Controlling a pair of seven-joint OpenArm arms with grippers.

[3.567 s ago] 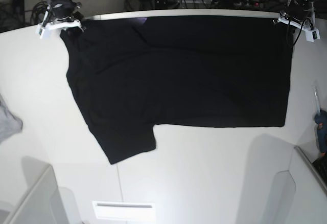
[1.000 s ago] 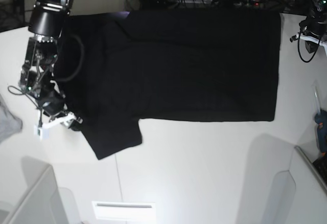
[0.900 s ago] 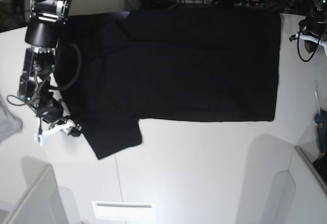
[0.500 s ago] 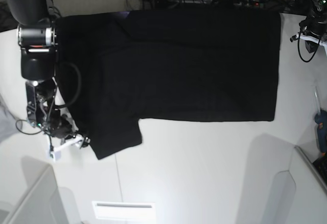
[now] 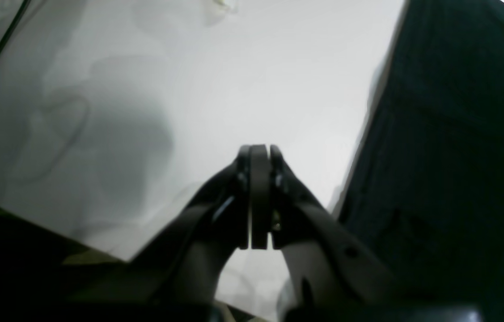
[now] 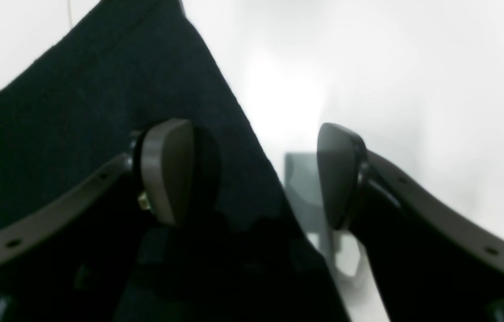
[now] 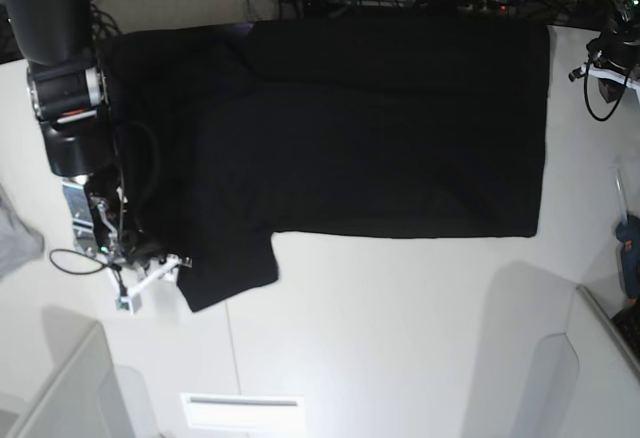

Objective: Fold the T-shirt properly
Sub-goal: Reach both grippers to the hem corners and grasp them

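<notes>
1. The T-shirt [image 7: 380, 128] lies spread flat, plain black side up, across the 12 o'clock half of the white table [image 7: 400, 338]; one short sleeve [image 7: 232, 268] juts toward 7 o'clock.
2. The right gripper [image 6: 252, 174] stands wide open at that sleeve's outer edge, one finger over cloth, the other over bare table; nothing is pinched.
3. The left gripper [image 5: 258, 197] is closed on nothing, off the shirt's 3 o'clock edge.
4. The fabric looks light, limp and unbreakable; it will likely sag and drag, not slide stiffly.
5. The best hold is probably the sleeve hem or corner, though the black cloth hides its layers.
</notes>
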